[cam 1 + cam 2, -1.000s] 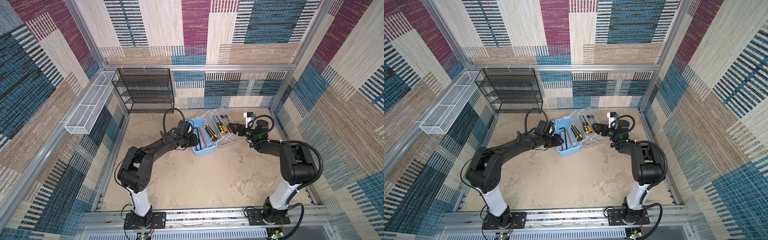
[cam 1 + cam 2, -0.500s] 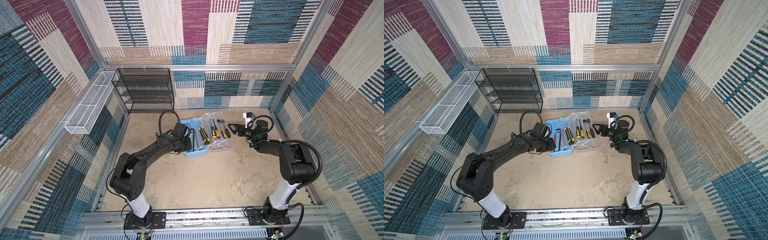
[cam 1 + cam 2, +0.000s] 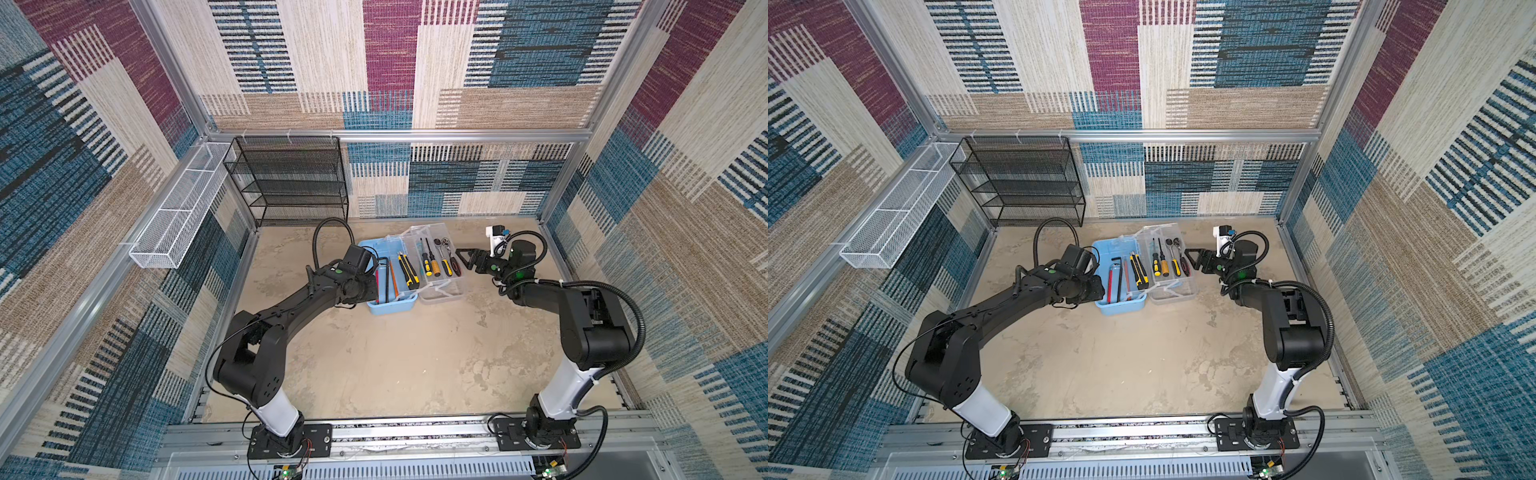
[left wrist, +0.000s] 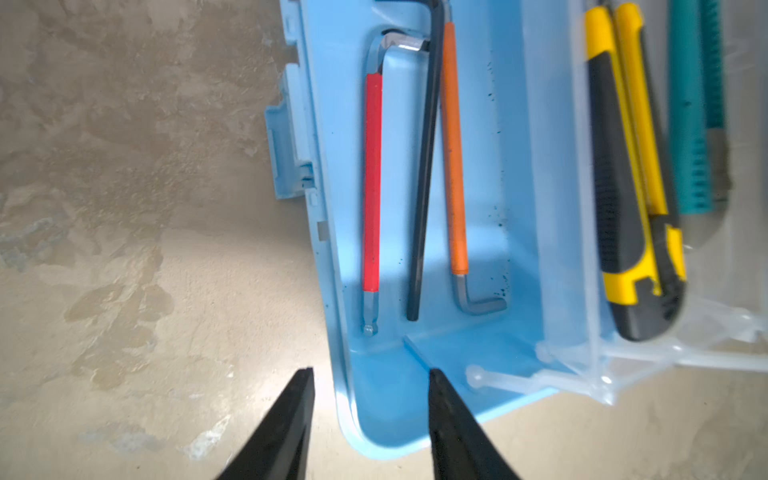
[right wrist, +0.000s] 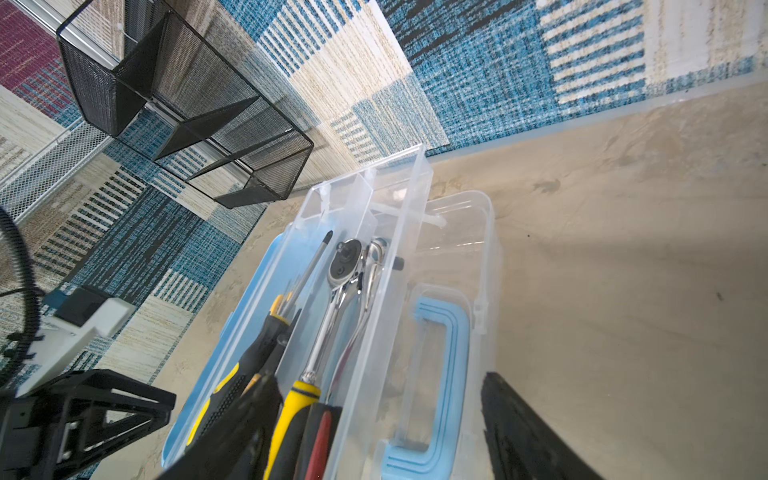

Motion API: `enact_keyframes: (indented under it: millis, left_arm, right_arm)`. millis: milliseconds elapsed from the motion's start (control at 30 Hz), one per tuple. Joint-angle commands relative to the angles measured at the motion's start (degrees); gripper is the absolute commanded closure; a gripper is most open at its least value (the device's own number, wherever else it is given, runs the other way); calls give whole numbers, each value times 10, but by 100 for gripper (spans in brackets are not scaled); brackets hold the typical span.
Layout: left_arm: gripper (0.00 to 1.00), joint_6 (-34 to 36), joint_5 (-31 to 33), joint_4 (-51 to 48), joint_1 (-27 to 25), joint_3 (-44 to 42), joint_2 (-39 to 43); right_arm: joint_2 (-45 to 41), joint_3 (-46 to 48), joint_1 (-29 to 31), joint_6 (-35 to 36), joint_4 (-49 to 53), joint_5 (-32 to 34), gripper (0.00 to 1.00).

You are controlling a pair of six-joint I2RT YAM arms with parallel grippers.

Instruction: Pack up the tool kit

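The tool kit's light-blue box (image 3: 390, 308) lies open on the table, and its clear trays and clear lid (image 3: 445, 291) are fanned out to the right. Red (image 4: 372, 187), black (image 4: 423, 187) and orange (image 4: 453, 166) hex keys lie in the box. A yellow-black knife (image 4: 623, 208) rests in a tray. Screwdrivers (image 5: 291, 316) and ratchets (image 5: 345, 266) fill another tray beside the blue handle (image 5: 451, 353). My left gripper (image 4: 370, 371) is open and straddles the box's near left corner wall. My right gripper (image 5: 378, 376) is open wide at the tray and lid end, holding nothing.
A black wire-mesh rack (image 3: 291, 183) stands against the back wall at the left. A long white mesh basket (image 3: 178, 216) hangs on the left wall. Patterned walls and aluminium rails close in the beige table (image 3: 395, 365) on three sides.
The box has slid left and toward the front with my left gripper and has turned straighter. It now sits farther from my right gripper, which has hardly moved. The left jaws have spread slightly.
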State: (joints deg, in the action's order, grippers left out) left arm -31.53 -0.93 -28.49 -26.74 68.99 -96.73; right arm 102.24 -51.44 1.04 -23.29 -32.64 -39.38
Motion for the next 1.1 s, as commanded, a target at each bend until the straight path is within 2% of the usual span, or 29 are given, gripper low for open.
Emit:
enact_keyframes:
  millis: [0,200,633,933,1067]
  left_arm:
    - [52,18,1,-19,4,15,-32]
    - [60,20,-24,-14,5,38,-78]
    - [85,19,-34,-9,-30,12,-56]
    - [85,-5,-46,-4,-51,0,-44]
    - [83,-23,-47,-4,-55,-5,-41]
  right_arm:
    - [-8,2,0,-3,-7,-2,21]
    - [-13,7,0,-1,-9,-15,21]
    - [6,-11,12,-3,-1,-39,23]
    - [11,-25,27,-1,26,-31,26]
    - [-9,-14,29,-2,48,3,27]
